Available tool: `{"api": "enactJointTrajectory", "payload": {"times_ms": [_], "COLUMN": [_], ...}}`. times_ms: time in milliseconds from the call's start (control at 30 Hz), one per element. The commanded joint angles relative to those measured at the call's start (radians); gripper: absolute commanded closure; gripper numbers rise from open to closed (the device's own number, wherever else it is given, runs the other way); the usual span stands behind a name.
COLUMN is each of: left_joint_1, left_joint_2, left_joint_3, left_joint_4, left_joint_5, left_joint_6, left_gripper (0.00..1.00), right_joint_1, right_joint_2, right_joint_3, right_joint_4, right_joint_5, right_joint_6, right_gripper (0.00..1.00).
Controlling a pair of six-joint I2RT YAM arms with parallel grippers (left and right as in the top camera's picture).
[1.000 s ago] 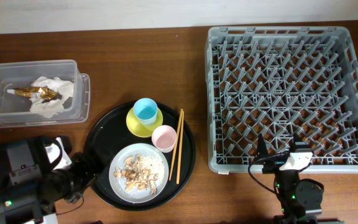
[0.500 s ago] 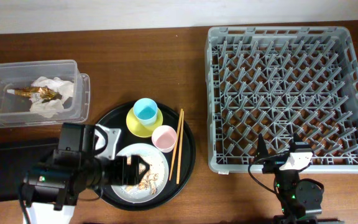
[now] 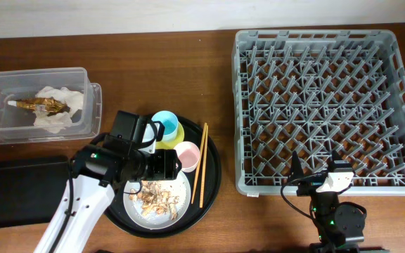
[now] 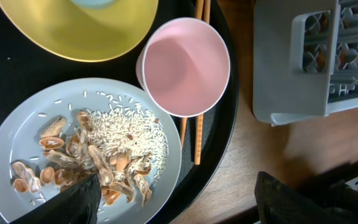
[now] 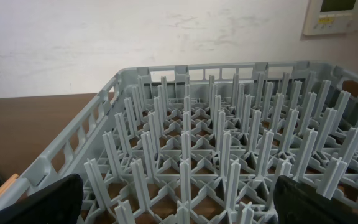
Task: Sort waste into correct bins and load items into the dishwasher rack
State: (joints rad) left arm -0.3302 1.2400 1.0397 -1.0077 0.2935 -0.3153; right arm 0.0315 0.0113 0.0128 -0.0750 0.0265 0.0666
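Our left gripper (image 4: 178, 180) is mostly open with nothing in it. It hangs over the right side of the plate (image 4: 14, 143), where the food scraps (image 4: 98, 165) sit. The pink cup (image 4: 185, 65) is just on its far side, and the yellow bowl (image 4: 79, 31) holding the blue cup (image 3: 164, 124) is beyond that to the left. The chopsticks (image 3: 201, 165) lie right of the pink cup on the round black tray (image 3: 111, 151). A second ago this arm was parked at the near left corner, so it has swung right. Our right gripper (image 5: 179, 186) is open and empty too. It sits at the near edge of the rack (image 3: 322, 105) and hasn't budged. The napkin (image 3: 58, 109) and foil wrapper (image 3: 37, 104) lie in the clear tub (image 3: 93, 105), far left.
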Motion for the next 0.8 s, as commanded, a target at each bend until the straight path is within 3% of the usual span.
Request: {"api": "enactJointTrajectory", "payload": {"times_ms": [0,100,233,333,400,433,467,500,567,767], "left_joint_1": [-0.003,0.039,0.366,0.399,0.406,0.43,0.513,0.579,0.65,0.649], "left_joint_2": [-0.004,-0.005,-0.012,-0.013,-0.042,-0.062,-0.092,-0.109,-0.116,-0.116], "left_joint_3": [0.005,0.005,0.005,0.005,0.005,0.007,0.012,0.012,0.012,0.012], "left_joint_4": [0.012,0.01,-0.049,-0.112,-0.071,-0.043,-0.036,-0.037,-0.049,-0.051], "left_joint_5": [-0.018,-0.026,0.018,0.054,0.017,-0.045,-0.181,-0.195,-0.175,-0.175], "left_joint_6": [-0.014,-0.092,-0.117,-0.024,-0.037,-0.095,-0.257,-0.303,-0.302,-0.302], "left_gripper": [0.2,0.23,0.23,0.22,0.22,0.22,0.22,0.01,0.01,0.01], "right_joint_1": [-0.005,-0.005,-0.005,-0.005,-0.005,-0.005,-0.005,-0.005,-0.005,-0.005], "right_joint_2": [-0.005,-0.005,-0.005,-0.005,-0.005,-0.005,-0.005,-0.005,-0.005,-0.005], "right_joint_3": [-0.007,-0.007,-0.007,-0.007,-0.007,-0.007,-0.007,-0.007,-0.007,-0.007], "right_joint_4": [-0.004,-0.004,-0.004,-0.004,-0.004,-0.004,-0.004,-0.004,-0.004,-0.004], "right_joint_5": [0.008,0.008,0.008,0.008,0.008,0.008,0.008,0.008,0.008,0.008], "right_joint_6": [-0.007,-0.007,-0.007,-0.007,-0.007,-0.007,-0.007,-0.007,-0.007,-0.007], "right_gripper": [0.02,0.02,0.02,0.02,0.02,0.02,0.02,0.02,0.02,0.02]}}
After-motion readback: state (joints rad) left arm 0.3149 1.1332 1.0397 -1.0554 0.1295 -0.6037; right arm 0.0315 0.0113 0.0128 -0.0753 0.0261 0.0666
